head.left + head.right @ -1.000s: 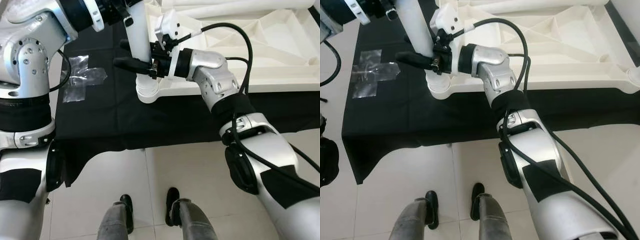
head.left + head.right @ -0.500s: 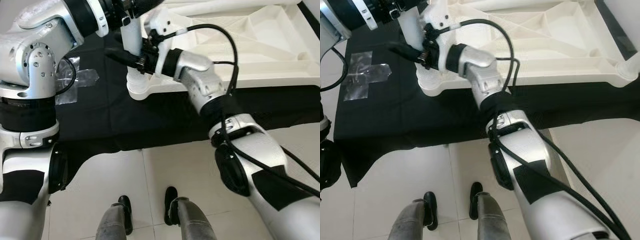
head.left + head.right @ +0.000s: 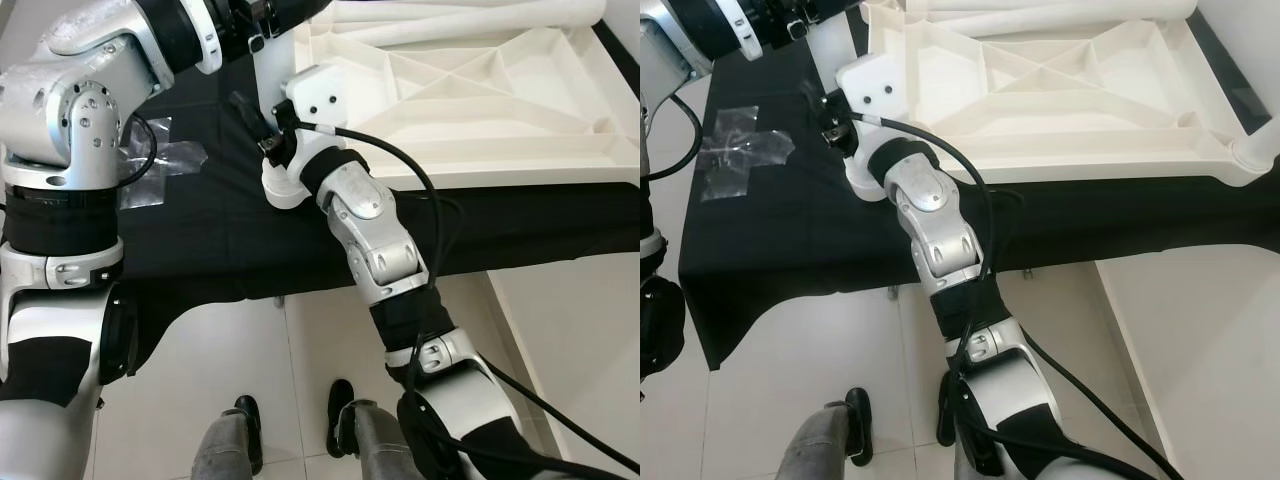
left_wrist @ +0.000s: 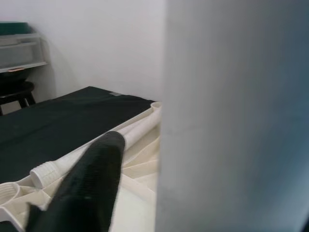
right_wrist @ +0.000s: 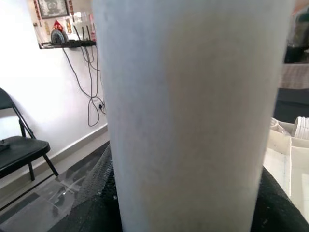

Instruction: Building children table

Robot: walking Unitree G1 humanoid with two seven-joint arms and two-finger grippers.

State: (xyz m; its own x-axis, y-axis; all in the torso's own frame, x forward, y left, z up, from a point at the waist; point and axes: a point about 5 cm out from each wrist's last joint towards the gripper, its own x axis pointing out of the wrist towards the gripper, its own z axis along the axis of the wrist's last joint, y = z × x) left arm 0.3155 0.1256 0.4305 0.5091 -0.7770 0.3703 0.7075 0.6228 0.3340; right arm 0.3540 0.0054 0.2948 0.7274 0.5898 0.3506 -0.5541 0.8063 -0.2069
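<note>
Pinching the upright white leg [image 3: 270, 85] at the tabletop's [image 3: 470, 90] near-left corner, only the right gripper [image 3: 262, 128] clamps it.

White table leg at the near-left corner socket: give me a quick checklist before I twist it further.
1. Right gripper closed on the white cylindrical plastic table leg: ok; leg sits between its jaws in the right wrist view.
2. Left gripper on the leg higher up: not closed on it.
3. Leg standing in the round corner socket: ok.
4. Leg fully seated: cannot tell.
5. Upturned white ribbed plastic tabletop flat on the black cloth: ok.
6. Spare legs clear of the socket: ok.
</note>
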